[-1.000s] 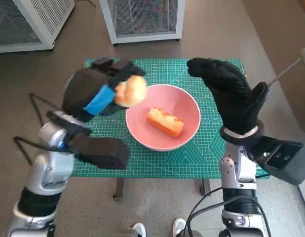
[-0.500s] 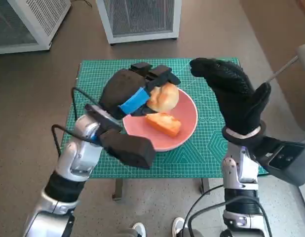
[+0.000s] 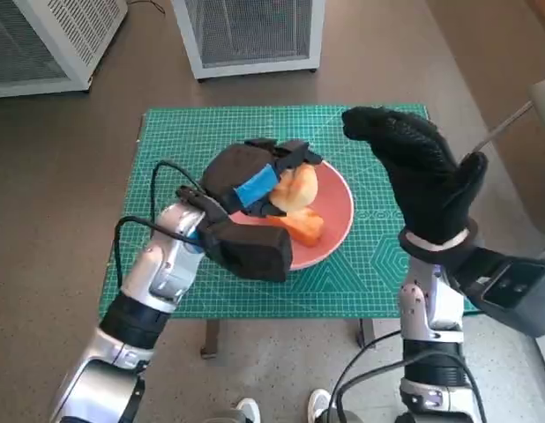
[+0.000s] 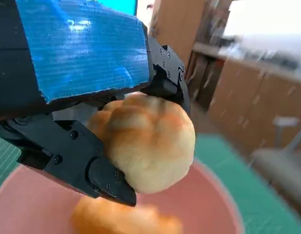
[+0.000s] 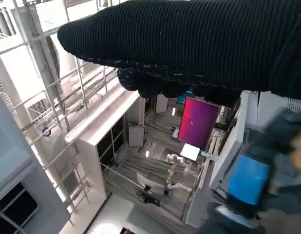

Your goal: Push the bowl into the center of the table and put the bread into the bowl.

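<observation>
One bread roll (image 3: 296, 187) now sits low over the pink bowl (image 3: 337, 211) at mid-frame, carried in from the left by your left hand (image 3: 250, 182), which grips it. An orange piece (image 3: 301, 227) already lies inside. Your right hand (image 3: 420, 174) hovers empty, fingers apart (release by your left hand looks next).

Head view: even, diffuse overhead light; soft shadows under the counter (image 3: 378, 264); wide-angle bending at the edges. Left wrist view: bread roll (image 4: 145, 141) sharp, background cabinets blurred, glare on the blue tape (image 4: 82, 48). Right wrist view: bright, washed-out upper area; the blue patch (image 5: 248, 180) is smeared by blur.
</observation>
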`<state>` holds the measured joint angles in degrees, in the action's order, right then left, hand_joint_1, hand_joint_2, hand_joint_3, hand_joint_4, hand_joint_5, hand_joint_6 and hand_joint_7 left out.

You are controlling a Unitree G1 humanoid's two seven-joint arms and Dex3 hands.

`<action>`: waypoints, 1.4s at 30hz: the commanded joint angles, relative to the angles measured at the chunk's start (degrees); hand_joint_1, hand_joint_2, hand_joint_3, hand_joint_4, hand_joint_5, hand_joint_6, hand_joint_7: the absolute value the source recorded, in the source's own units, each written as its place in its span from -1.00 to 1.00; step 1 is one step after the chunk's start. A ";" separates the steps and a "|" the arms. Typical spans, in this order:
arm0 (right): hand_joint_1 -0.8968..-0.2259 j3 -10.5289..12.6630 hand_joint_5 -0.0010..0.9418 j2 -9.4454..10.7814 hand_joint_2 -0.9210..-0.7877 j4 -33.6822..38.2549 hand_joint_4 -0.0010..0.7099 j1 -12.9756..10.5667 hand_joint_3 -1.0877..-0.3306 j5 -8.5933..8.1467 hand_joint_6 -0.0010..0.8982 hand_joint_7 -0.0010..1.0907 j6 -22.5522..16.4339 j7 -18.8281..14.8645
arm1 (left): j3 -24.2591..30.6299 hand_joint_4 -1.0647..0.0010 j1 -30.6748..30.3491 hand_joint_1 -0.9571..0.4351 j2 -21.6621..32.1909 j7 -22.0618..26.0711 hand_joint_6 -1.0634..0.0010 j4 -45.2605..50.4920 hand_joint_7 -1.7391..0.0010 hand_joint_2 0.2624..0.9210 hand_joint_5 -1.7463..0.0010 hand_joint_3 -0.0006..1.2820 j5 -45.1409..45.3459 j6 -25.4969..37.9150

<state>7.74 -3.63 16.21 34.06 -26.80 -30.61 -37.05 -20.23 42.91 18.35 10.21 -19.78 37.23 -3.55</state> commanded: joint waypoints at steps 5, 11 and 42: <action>0.17 0.29 -0.99 -0.23 -1.00 0.48 -0.27 -1.19 0.66 0.48 -1.00 0.12 0.20 0.36 | 1.21 0.65 -0.40 -0.30 1.31 0.52 0.48 0.44 0.89 0.99 1.00 -0.98 -2.26 -1.83; 0.17 0.28 -1.00 -0.14 -1.00 0.78 -0.27 -0.91 0.65 0.40 -1.00 0.12 0.22 0.35 | 5.17 0.73 -1.99 -0.32 0.99 0.45 0.54 1.12 0.92 1.00 1.00 -0.96 -9.48 -5.20; 0.20 0.58 -0.95 -1.09 -1.00 -1.66 -0.12 0.91 0.61 6.26 -0.82 0.12 0.57 9.92 | 18.57 0.78 -8.51 -0.53 -2.10 8.18 0.55 11.79 0.91 1.00 0.99 -0.24 -38.41 -10.86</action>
<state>8.16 -4.32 14.68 35.04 -21.06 -30.48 -27.91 -2.13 34.47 16.13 18.15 -7.84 -0.94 -14.80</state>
